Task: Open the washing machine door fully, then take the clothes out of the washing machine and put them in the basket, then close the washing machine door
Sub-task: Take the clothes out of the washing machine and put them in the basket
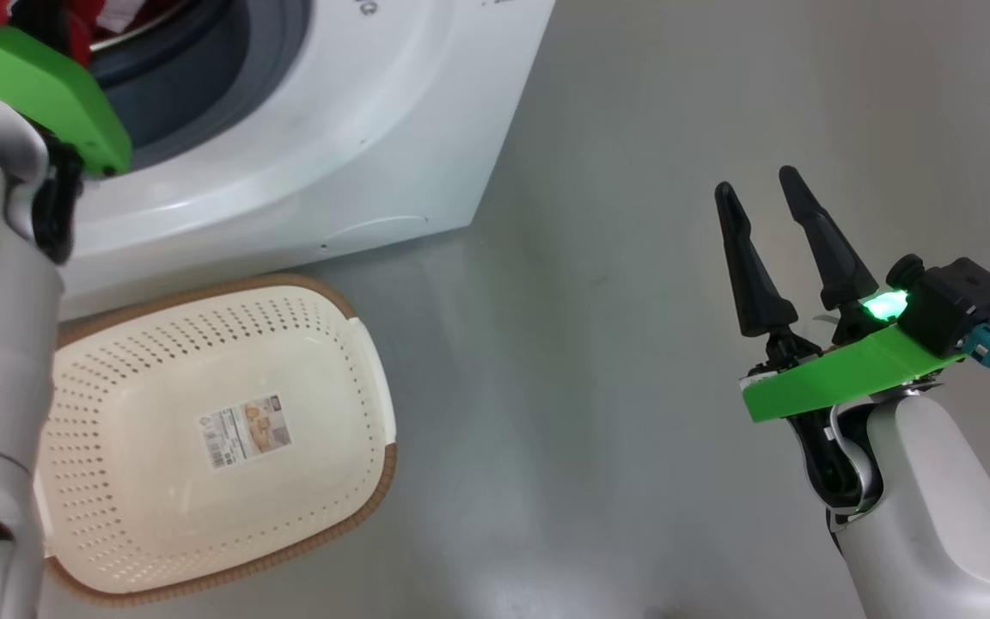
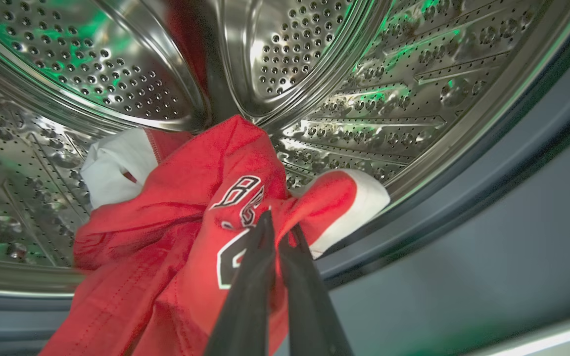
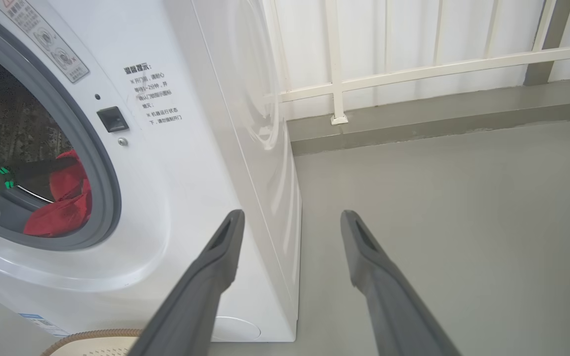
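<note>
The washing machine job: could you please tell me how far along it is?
Done: the big white washing machine stands open. In hand: the left gripper is shut on the bright red clothes inside the steel drum. Left: lifting them into the empty cream perforated basket, then closing the machine.

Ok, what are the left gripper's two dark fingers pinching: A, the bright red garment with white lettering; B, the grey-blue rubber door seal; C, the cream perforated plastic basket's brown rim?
A: the left gripper pinches the bright red lettered garment inside the steel perforated drum.
</note>
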